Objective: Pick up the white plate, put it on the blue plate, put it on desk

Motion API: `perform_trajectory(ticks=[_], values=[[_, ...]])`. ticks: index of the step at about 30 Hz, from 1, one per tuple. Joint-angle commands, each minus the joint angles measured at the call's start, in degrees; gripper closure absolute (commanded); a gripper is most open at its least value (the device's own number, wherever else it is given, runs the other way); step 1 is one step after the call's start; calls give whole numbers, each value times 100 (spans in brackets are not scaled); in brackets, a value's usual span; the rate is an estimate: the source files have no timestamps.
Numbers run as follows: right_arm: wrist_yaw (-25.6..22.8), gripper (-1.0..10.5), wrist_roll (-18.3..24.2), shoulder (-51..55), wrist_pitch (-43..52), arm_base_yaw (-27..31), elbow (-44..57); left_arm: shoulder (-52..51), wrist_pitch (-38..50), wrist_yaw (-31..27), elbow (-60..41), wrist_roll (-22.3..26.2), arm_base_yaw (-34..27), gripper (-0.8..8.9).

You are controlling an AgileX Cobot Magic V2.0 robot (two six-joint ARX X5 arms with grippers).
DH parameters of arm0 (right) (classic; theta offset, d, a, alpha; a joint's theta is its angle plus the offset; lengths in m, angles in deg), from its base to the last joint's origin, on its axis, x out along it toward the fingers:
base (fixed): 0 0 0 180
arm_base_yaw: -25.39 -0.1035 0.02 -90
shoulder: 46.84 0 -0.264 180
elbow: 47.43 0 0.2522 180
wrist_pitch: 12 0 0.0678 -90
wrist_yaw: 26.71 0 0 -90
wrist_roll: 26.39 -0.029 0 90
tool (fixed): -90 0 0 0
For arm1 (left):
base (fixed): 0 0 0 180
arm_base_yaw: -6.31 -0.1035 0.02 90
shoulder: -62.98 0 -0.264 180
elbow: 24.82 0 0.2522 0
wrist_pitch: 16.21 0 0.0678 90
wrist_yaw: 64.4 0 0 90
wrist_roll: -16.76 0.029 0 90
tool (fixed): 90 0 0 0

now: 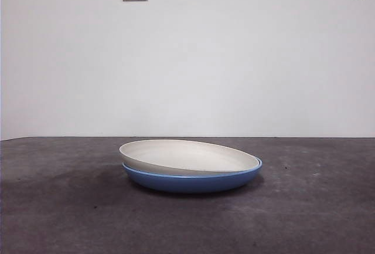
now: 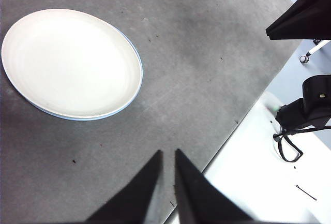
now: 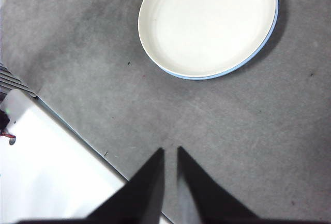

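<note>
Grey desk (image 1: 58, 207) is carrying the white plate (image 1: 187, 157), sitting tilted inside the blue plate (image 1: 193, 180). Left gripper (image 2: 166, 154) and right gripper (image 3: 170, 151) are waiting well apart, jaws nearly pressed together; spread them wide before gripping the raised white rim.

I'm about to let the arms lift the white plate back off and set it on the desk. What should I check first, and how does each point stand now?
1. White plate sits in the blue plate: ok, though tilted, one side riding higher.
2. Blue plate rests flat on the desk: ok.
3. Left gripper holds nothing and is away from the plates: ok.
4. Right gripper holds nothing and is away from the plates: ok.
5. Jaws open enough to take the rim: not ok, both pairs stand almost together.
6. Bare desk beside the stack for setting down: ok.
</note>
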Motion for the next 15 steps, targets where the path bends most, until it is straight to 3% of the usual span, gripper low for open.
perform_trajectory(ticks=[1,15], values=[[0,939,127,-39,94,-35,-101,37,66,9,59,48,26,804],[0,939,129,-39,282,-35,-101,35,66,9,59,48,26,804]])
